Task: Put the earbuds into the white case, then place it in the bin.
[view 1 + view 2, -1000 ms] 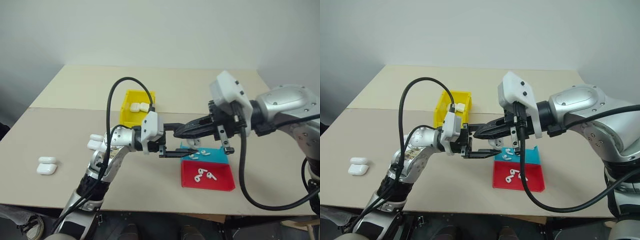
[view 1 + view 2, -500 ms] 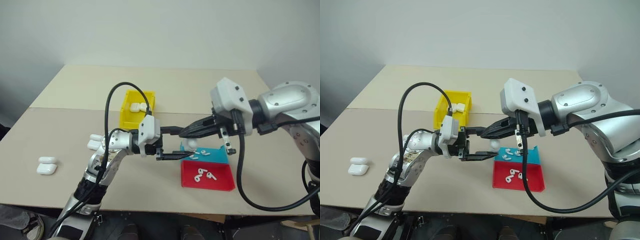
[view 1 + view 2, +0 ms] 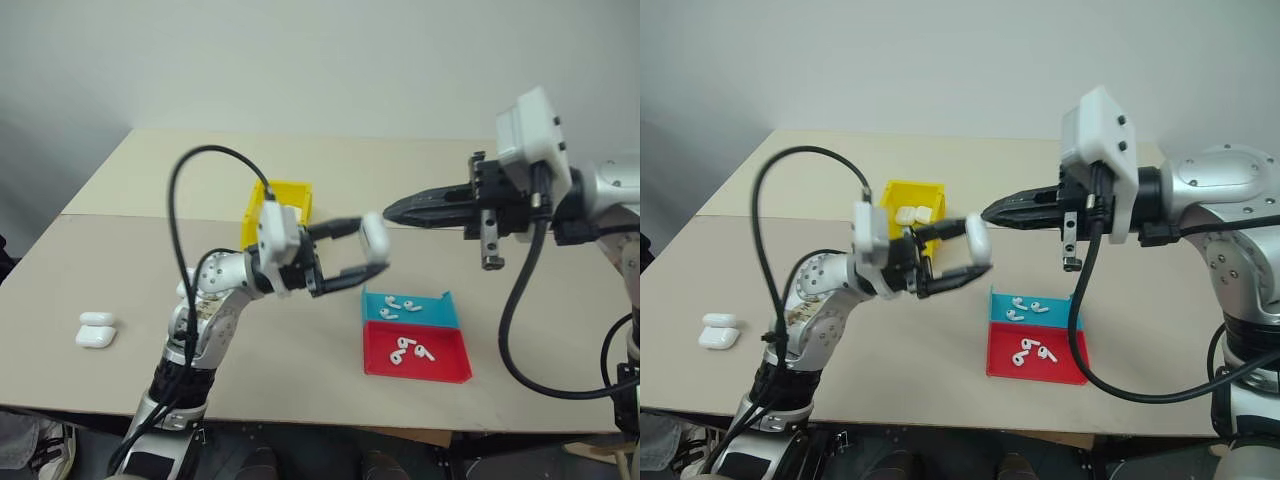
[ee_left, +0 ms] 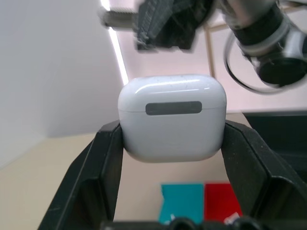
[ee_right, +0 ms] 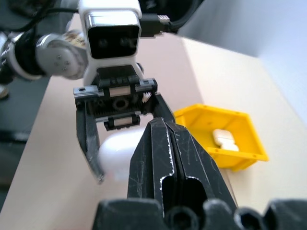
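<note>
left gripper (image 3: 368,250) clamps white case (image 3: 375,238) in mid-air, lid closed. right gripper (image 3: 392,210), fingers pressed together, hovers just beyond it. below: blue tray (image 3: 410,309), red tray (image 3: 415,353) holding earbuds (image 3: 408,350); bin (image 3: 276,210) behind.

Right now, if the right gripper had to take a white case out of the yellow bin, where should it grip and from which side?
Probably from straight above: the yellow bin has raised walls, so its open top is the free way in. Close the right gripper across the narrow sides of one white case, fingers dropping beside its rounded body.
</note>
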You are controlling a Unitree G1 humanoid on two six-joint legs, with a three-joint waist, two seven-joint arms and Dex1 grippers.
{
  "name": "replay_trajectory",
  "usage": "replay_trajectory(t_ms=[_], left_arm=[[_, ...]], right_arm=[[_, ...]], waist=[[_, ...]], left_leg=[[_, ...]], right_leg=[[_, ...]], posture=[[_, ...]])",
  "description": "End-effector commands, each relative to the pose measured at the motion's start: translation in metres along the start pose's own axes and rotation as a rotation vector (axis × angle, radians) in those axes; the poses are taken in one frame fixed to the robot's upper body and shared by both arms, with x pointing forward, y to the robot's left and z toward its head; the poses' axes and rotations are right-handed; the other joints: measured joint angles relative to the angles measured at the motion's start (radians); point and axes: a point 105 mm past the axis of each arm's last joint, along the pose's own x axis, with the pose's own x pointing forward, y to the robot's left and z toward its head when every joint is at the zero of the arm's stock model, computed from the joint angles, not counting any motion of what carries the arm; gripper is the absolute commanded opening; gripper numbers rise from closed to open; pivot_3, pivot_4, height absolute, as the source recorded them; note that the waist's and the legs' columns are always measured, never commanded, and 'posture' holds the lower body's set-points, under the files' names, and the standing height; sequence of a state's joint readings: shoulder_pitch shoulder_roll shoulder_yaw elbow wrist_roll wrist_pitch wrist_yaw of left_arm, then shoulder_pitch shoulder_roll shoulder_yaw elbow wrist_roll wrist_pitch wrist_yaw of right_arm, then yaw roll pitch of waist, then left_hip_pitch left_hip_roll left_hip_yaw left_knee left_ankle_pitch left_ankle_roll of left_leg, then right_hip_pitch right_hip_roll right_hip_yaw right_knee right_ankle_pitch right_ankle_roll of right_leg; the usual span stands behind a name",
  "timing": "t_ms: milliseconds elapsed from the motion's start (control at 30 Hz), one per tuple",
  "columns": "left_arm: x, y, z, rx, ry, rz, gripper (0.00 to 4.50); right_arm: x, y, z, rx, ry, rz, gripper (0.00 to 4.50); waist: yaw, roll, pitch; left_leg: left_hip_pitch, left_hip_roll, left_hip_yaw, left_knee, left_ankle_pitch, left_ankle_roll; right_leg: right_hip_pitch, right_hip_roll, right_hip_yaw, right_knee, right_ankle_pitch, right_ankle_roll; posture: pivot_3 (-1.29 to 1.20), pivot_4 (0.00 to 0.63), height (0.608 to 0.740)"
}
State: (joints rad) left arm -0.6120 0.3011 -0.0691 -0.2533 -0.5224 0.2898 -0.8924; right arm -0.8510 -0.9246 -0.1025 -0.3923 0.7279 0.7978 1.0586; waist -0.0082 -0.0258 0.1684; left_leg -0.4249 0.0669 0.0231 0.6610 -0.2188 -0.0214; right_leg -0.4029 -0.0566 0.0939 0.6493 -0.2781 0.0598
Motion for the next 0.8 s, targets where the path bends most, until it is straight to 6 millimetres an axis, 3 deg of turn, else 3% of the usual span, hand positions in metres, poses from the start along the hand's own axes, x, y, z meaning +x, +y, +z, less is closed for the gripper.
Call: replay_trajectory(t_ms=[33,233,300,367,500,800], left_arm=[[-0.006,0.026,0.017,0.063,0.022,0.194,2.77],[-0.028,0.093,-0.003,0.250,0.233,0.621,2.77],[-0.040,0.121,-0.018,0.301,0.370,0.767,2.77],[-0.050,0.137,-0.032,0.338,0.465,0.836,2.77],[-0.058,0.148,-0.051,0.323,0.544,0.893,2.77],[-0.063,0.144,-0.096,0.299,0.718,0.828,2.77]], right_arm=[[-0.014,-0.002,-0.004,0.036,-0.026,-0.138,0.01],[-0.032,0.013,-0.033,0.117,0.055,-0.228,0.01],[-0.038,0.015,-0.041,0.158,0.083,-0.265,0.01],[-0.041,0.018,-0.047,0.185,0.104,-0.294,0.01],[-0.044,0.025,-0.054,0.221,0.125,-0.326,0.01],[-0.049,0.036,-0.065,0.244,0.204,-0.348,0.01]], waist=[[0.000,0.000,0.000],[0.002,0.000,0.000],[0.004,0.000,0.000],[0.007,0.000,0.000],[0.008,0.000,0.000],[0.016,0.000,0.000]], left_leg=[[0.000,0.000,0.000,0.000,0.000,0.000],[0.001,-0.001,0.000,0.000,0.000,0.000],[0.001,-0.001,0.000,0.000,0.000,0.000],[0.001,-0.002,0.000,0.000,0.000,0.000],[0.001,-0.002,0.000,0.000,0.000,0.000],[0.000,-0.002,0.000,0.000,0.000,0.000]], right_leg=[[0.000,0.000,0.000,0.000,0.000,0.000],[0.001,0.000,0.000,0.000,0.000,0.000],[0.000,0.000,0.001,0.000,0.000,0.000],[0.001,0.000,0.000,0.000,0.001,0.001],[0.000,0.000,0.001,0.000,0.001,0.001],[0.000,0.000,0.000,0.000,0.001,0.001]], posture=[[0.00,0.150,0.740],[0.00,0.150,0.740],[0.00,0.150,0.740],[0.00,0.150,0.740],[0.00,0.150,0.740],[0.00,0.150,0.740]])
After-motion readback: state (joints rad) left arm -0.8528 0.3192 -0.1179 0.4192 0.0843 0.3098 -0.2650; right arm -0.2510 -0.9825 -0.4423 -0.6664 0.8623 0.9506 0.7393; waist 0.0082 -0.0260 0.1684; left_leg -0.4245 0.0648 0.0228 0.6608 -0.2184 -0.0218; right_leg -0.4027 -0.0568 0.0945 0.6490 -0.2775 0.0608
